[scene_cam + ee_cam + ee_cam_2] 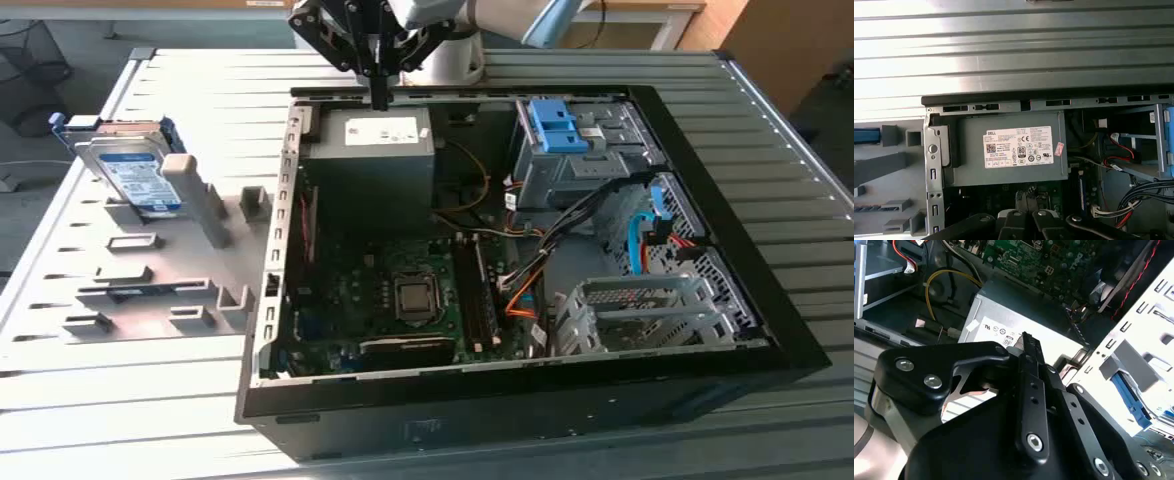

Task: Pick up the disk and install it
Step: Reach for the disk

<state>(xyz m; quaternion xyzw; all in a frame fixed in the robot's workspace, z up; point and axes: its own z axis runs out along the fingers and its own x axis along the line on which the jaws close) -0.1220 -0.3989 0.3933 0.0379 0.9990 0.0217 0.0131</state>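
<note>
Standing on edge in a light grey plastic holder [160, 270], the disk [134, 172], a flat rectangular silver drive with a white-and-blue label and bright blue plastic side rails, is seen at the exterior view's left; it is placed outside the open black computer case [787, 330] and well apart from the pincer. The holder is carried by the ribbed silver metal table [774, 150], just beside the case. The black pincer [380, 98] is held point-down over the far rim of the case, above the grey boxy power supply with a white sticker [380, 140]; its fingers are pressed together with nothing gripped between them, as is shown in both wrist views [1026, 337] [1029, 217]; whether the tips touch the power supply cannot be told. The power supply [1009, 150] is seated in a corner of the case, against the perforated metal frame. Beyond it, toward the exterior view's right, a blue plastic bracket [558, 125] is mounted on a grey drive cage; a green circuit board [400, 300] is laid across the case floor, with bundled cables beside it.
</note>
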